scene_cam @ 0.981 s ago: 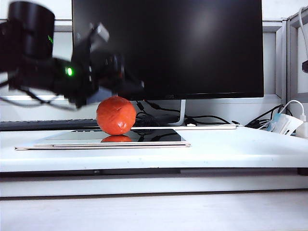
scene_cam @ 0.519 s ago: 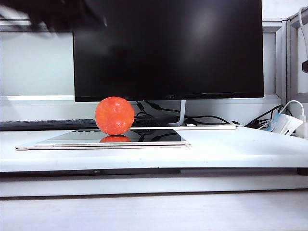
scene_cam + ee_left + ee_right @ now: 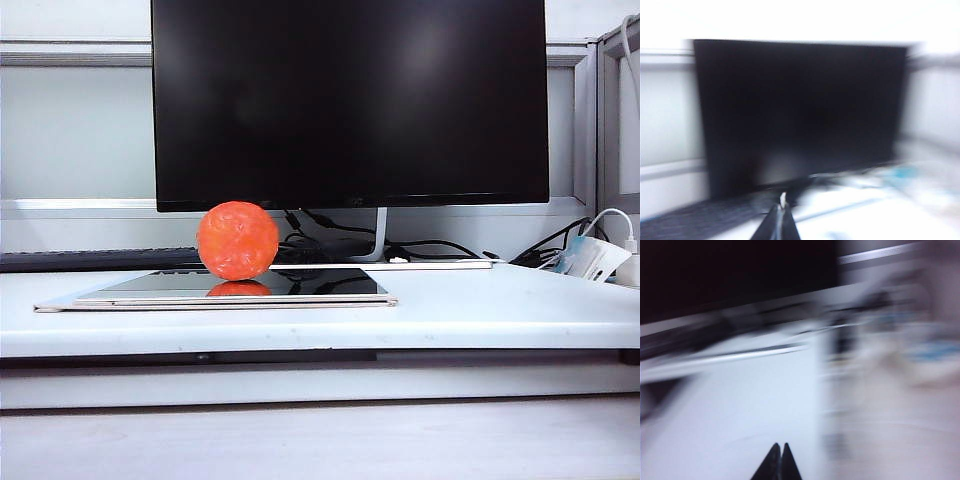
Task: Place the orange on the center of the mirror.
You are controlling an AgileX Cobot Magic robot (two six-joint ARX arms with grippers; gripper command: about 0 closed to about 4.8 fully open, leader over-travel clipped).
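The reddish-orange, bumpy orange (image 3: 237, 240) rests on the mirror (image 3: 320, 285), a flat dark panel with a pale gold rim lying on the white desk; its reflection shows beneath it. It sits left of the panel's middle as seen from the exterior view. No arm appears in the exterior view. My left gripper (image 3: 779, 210) shows in the blurred left wrist view, fingers together and empty, facing the monitor from a distance. My right gripper (image 3: 779, 446) is shut too, with nothing held, above the white desk.
A big black monitor (image 3: 350, 100) stands behind the mirror, with a black keyboard (image 3: 100, 258) at its left and cables (image 3: 440, 248) at its foot. A white charger and blue-white box (image 3: 590, 258) lie at the desk's right end.
The left arm, above the orange a second ago, has lifted up and left out of the exterior view. The orange stays on the mirror.
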